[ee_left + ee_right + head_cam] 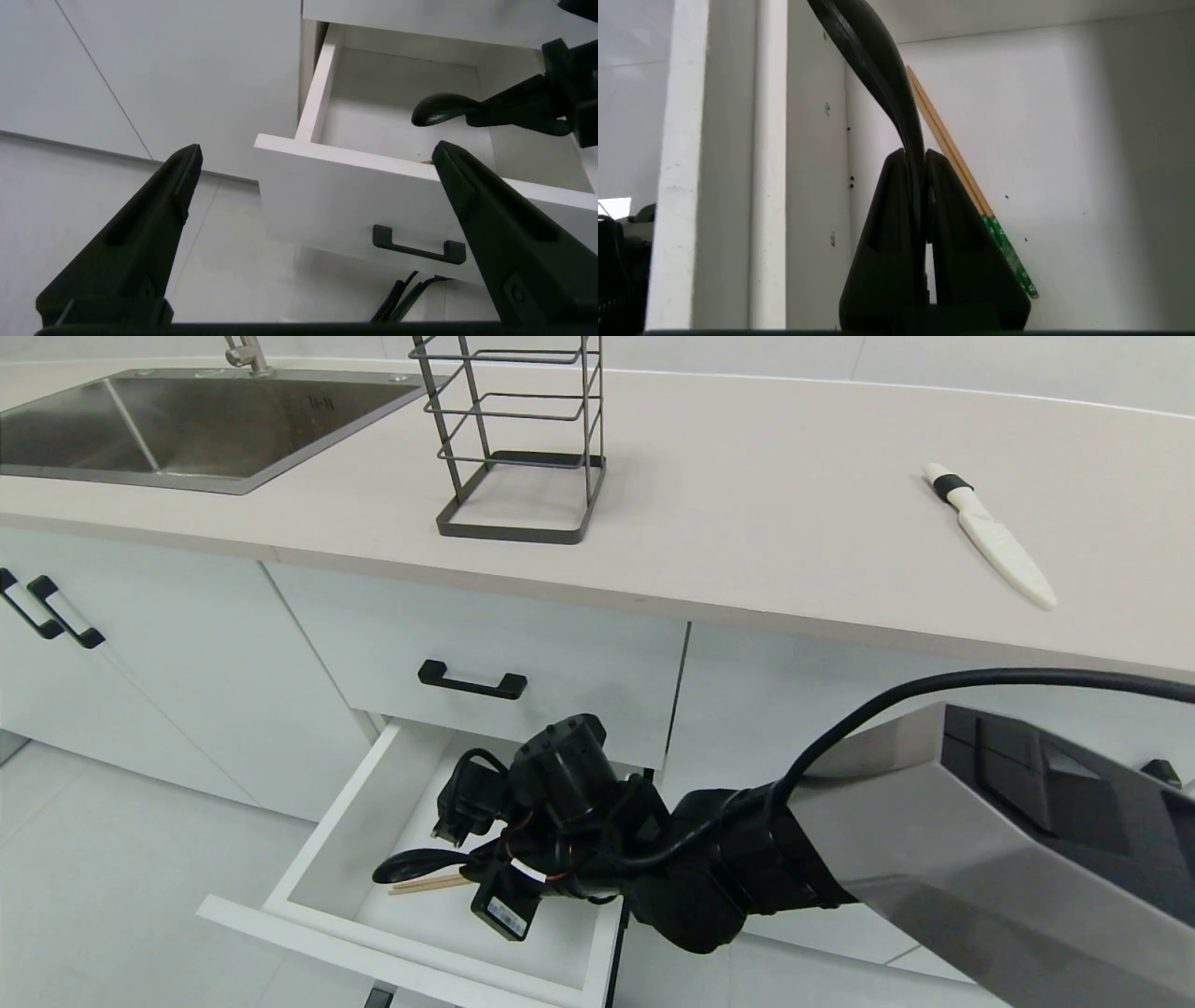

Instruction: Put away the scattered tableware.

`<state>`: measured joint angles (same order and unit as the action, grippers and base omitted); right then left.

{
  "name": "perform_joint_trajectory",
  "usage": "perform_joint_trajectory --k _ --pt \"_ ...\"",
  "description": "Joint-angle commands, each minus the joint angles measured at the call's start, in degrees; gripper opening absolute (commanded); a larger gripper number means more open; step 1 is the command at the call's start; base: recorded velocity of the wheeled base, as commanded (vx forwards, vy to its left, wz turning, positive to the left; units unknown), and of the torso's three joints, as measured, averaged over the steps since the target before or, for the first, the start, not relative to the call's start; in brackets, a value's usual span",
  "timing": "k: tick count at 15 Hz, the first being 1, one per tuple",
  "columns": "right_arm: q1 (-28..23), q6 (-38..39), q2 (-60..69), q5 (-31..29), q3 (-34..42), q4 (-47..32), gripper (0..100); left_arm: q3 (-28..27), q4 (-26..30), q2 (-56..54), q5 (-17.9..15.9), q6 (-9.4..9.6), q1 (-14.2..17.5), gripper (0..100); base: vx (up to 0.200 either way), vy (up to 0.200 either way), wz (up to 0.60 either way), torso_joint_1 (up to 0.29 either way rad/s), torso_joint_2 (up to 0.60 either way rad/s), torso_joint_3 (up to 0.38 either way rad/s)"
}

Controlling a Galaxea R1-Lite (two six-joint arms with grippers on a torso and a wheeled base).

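Head view: the right gripper [474, 868] pinches the black spoon [408, 866] by its thin handle, which looks light, stiff and slippery, over the open drawer [317, 821] at 7 o'clock. The knife [994, 537] lies at 2 o'clock.
Left wrist view: the left gripper [316, 154] is spread wide and empty.
Right wrist view: the jaws are pressed on the handle, with chopsticks [964, 182] lying beneath — plainer here.

Pale countertop [747, 523] runs across ahead of me. Steel sink [187, 425] is set in at its far left, with the faucet [245, 355] behind the basin. Dark wire rack [512, 533] stands upright mid-counter, apart from the sink. Below is a closed drawer [560, 658] with a black handle [471, 683]. Cabinet door [140, 709] to my left, near two black pulls [65, 612]. Light tiled floor [93, 859].
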<state>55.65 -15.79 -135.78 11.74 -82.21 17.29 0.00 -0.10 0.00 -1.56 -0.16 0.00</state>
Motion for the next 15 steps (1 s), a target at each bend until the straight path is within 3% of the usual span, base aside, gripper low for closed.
perform_joint_trajectory --k 1,15 --pt "-0.28 -0.03 -1.07 0.04 -0.23 -0.06 0 0.0 0.01 0.09 -0.02 -0.02 0.0 100 0.0 0.0 0.0 0.0 0.0 0.0" --pt "-1.25 -0.03 -7.22 -1.19 -5.68 -1.73 0 0.0 0.01 0.09 -0.02 -0.11 0.0 100 0.0 0.0 0.0 0.0 0.0 0.0"
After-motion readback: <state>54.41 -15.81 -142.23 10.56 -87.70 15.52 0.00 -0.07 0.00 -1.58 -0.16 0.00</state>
